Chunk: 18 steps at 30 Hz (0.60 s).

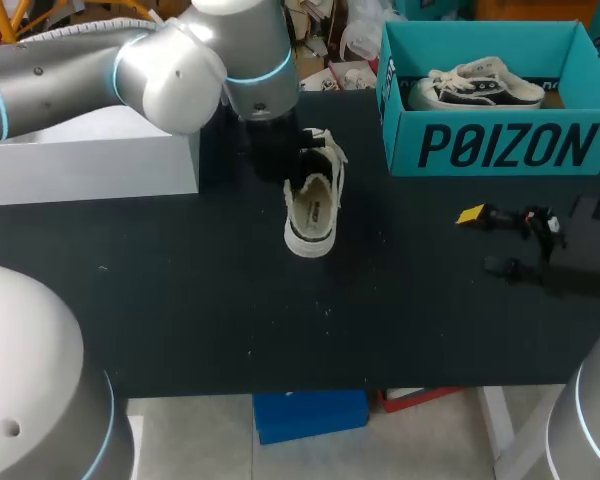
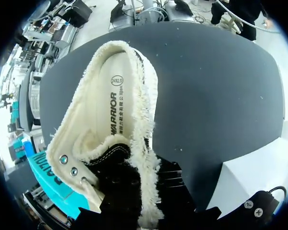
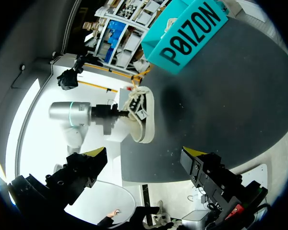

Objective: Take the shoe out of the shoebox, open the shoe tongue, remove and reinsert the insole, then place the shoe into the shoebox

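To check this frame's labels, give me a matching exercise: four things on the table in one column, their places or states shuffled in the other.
Things:
1. loose shoe
2. second shoe
3. white box
4. right gripper

Places or states:
A. inside the teal shoebox
B. open, nothing between its fingers
C. mid-table, at the left gripper
D. at the table's left edge

Pairs: 1-C, 2-A, 3-D, 4-B
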Tool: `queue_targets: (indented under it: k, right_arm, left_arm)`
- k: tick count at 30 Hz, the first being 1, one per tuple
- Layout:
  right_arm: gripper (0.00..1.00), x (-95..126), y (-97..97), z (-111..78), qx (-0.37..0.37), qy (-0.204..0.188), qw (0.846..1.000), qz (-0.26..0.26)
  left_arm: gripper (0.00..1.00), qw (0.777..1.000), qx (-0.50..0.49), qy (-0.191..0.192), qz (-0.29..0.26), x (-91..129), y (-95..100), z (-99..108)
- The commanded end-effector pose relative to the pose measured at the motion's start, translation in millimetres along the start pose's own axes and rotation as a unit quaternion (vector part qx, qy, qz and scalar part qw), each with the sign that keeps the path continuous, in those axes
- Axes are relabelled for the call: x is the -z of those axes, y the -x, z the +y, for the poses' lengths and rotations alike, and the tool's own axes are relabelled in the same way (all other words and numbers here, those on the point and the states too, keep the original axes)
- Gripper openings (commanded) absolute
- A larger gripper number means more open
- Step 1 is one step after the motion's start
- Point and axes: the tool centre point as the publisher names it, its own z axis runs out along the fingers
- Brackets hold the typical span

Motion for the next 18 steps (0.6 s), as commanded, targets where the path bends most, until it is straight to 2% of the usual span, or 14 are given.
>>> queue_targets:
  k: [1,5,18]
  right_arm:
    - [1.00,-1.0,-0.6,0.6,0.000,0.000,1.000,-0.001]
    - [1.00,-1.0,-0.6,0.6,0.000,0.000,1.000,-0.001]
    - [1.00,-1.0,-0.6,0.6,0.000,0.000,1.000,-0.001]
  left_arm:
    - [0.00,1.000,-0.005,0.024,-0.008,72.4,-6.7,-1.0]
    - [0.00,0.999,-0.007,0.035,-0.014,102.8,-2.1,-2.1]
    - [0.00,0.999,-0.007,0.035,-0.014,102.8,-2.1,-2.1]
